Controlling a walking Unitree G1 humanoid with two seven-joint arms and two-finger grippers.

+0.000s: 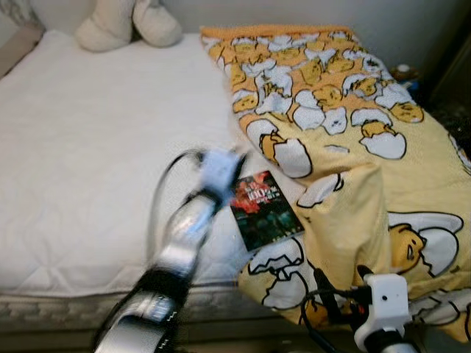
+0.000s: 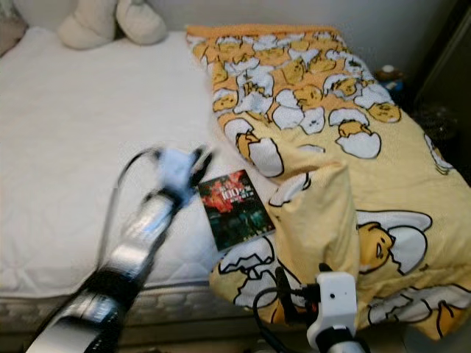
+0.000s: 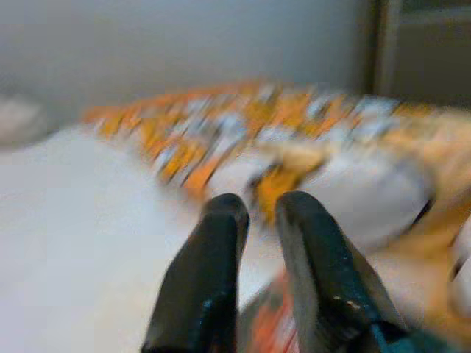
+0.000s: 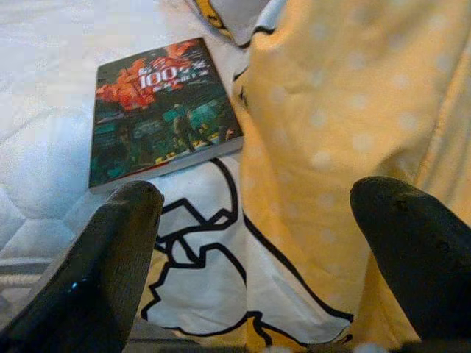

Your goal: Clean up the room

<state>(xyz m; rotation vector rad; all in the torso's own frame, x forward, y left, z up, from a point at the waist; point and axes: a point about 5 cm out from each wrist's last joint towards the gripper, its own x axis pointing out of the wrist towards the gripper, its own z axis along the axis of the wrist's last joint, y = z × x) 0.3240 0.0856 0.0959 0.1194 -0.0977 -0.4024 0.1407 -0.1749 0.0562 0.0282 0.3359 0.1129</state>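
A dark paperback book [image 1: 265,209] with red and teal cover art lies flat on the white mattress [image 1: 88,162], against the edge of a yellow blanket [image 1: 346,125] printed with egg characters. My left gripper [image 1: 239,165] is motion-blurred just left of the book's far end, a little above the mattress. Its fingers [image 3: 213,250] stand nearly together with nothing between them. My right gripper [image 4: 257,206] is open, low at the bed's near edge over the blanket's hanging corner, and the book [image 4: 158,110] lies just beyond its fingertips.
A cream plush toy [image 1: 129,22] sits at the head of the bed by the wall. Dark furniture [image 1: 452,81] stands along the bed's right side, with a small object [image 1: 403,72] beside the blanket. The mattress's front edge [image 1: 73,301] runs below my left arm.
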